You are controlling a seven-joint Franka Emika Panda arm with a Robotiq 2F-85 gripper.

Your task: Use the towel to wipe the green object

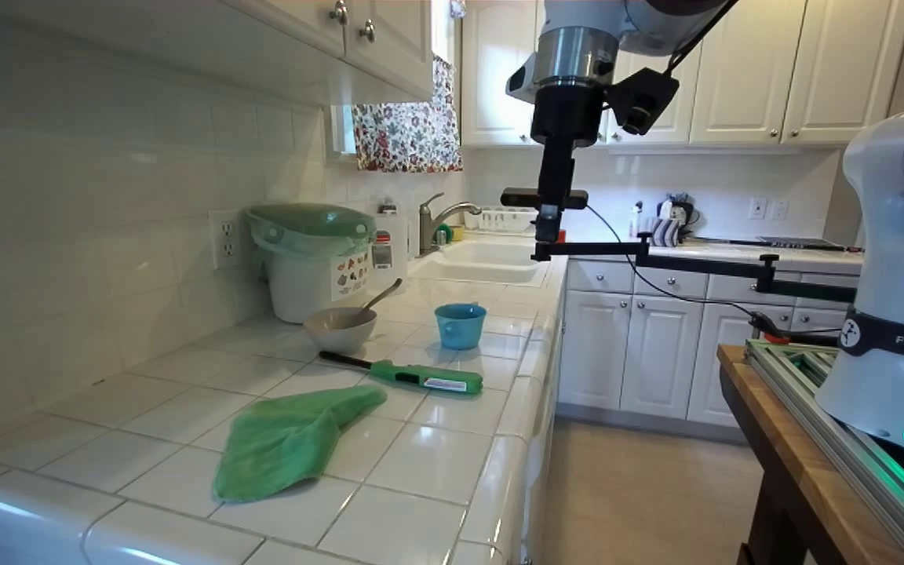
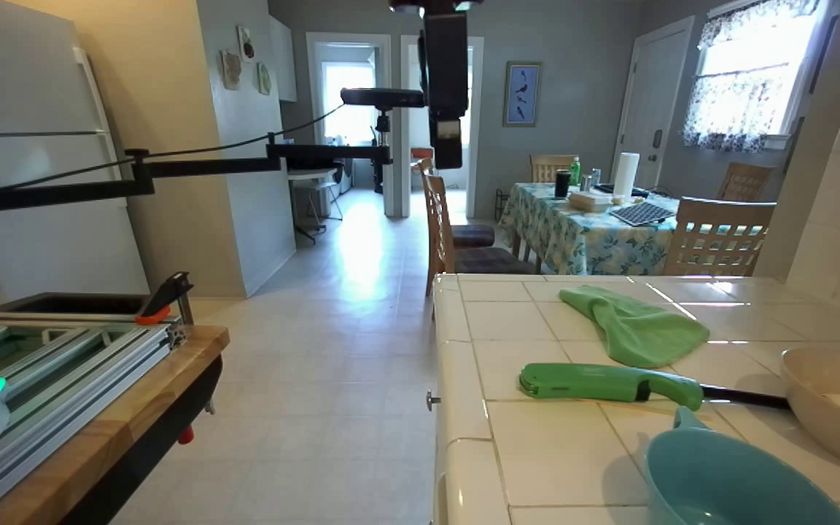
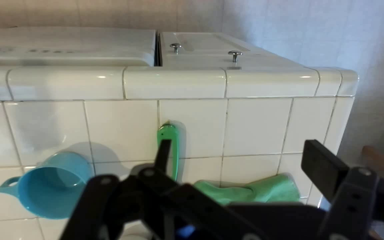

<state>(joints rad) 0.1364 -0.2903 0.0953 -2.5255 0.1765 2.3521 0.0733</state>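
Observation:
A green towel [image 1: 287, 443] lies crumpled on the white tiled counter. It also shows in an exterior view [image 2: 642, 332] and, partly hidden by the gripper, in the wrist view [image 3: 268, 190]. The green object is a long-nosed lighter [image 1: 428, 378] with a black tip, lying flat beside the towel, also in an exterior view [image 2: 588, 381]. In the wrist view its green end [image 3: 168, 135] shows past the left finger. My gripper [image 3: 240, 148] is open, with its fingers wide apart and nothing between them. It hangs well above counter height in both exterior views [image 1: 548, 227] [image 2: 448, 149].
A blue cup [image 1: 460, 328] and a bowl [image 1: 338, 331] with a spoon stand near the lighter. A white bin [image 1: 295, 278] with a green lid stands by the wall. A black jointed camera bar [image 1: 703, 263] reaches toward the counter. Cabinets [image 1: 389, 47] overhang the wall side.

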